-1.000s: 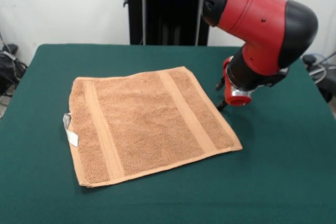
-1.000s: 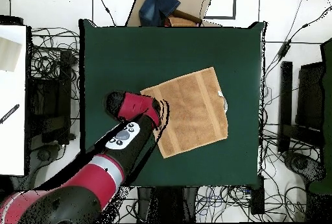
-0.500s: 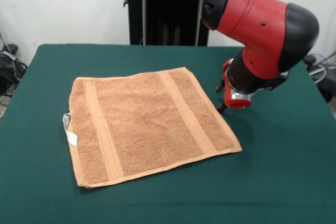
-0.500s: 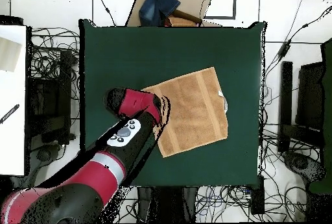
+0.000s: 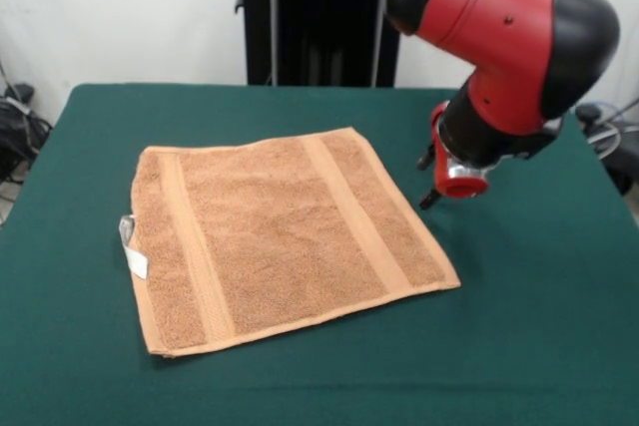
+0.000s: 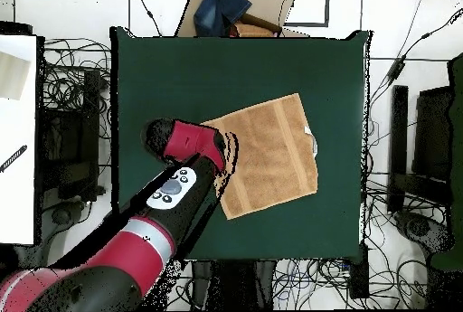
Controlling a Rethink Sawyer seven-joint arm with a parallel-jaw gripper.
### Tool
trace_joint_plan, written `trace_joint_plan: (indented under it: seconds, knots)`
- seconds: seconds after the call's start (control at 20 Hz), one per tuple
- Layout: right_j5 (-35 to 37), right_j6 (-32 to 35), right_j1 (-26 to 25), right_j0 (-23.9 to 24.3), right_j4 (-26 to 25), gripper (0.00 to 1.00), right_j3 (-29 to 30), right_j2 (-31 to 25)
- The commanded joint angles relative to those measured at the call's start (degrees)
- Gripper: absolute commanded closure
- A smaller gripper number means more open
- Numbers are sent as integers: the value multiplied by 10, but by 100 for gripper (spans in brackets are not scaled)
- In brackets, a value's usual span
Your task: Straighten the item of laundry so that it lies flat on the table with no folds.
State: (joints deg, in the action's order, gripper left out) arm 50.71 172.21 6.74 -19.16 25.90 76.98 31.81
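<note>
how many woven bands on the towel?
2. One band runs along the towel near the white loop tag; the other band runs near the opposite edge, on the arm's side. Towel lies flat on the table, so none seem hidden.

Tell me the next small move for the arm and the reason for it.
Probably lift the tool clear and stop. The towel already lies spread flat on the table, both bands straight, all four corners out, no fold visible in either view. The tool sits just off the towel's edge, holding nothing, so further pulling would likely only wrinkle it.
</note>
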Motion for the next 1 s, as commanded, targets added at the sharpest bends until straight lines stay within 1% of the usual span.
trace_joint_plan:
  seconds: [0.05, 0.25, 0.35, 0.5, 0.7, 1.0]
  knots:
    - [38, 131, 41, -3, 28, 0, 31, -27]
    - [52, 134, 53, -6, 22, 0, 36, -23]
    - [51, 133, 49, -2, 21, 0, 30, -25]
    - [42, 134, 25, 8, 20, 0, 10, -26]
    - [12, 143, -13, 15, 25, 0, -14, -33]
    - [11, 163, -50, 14, 31, 0, -51, -25]
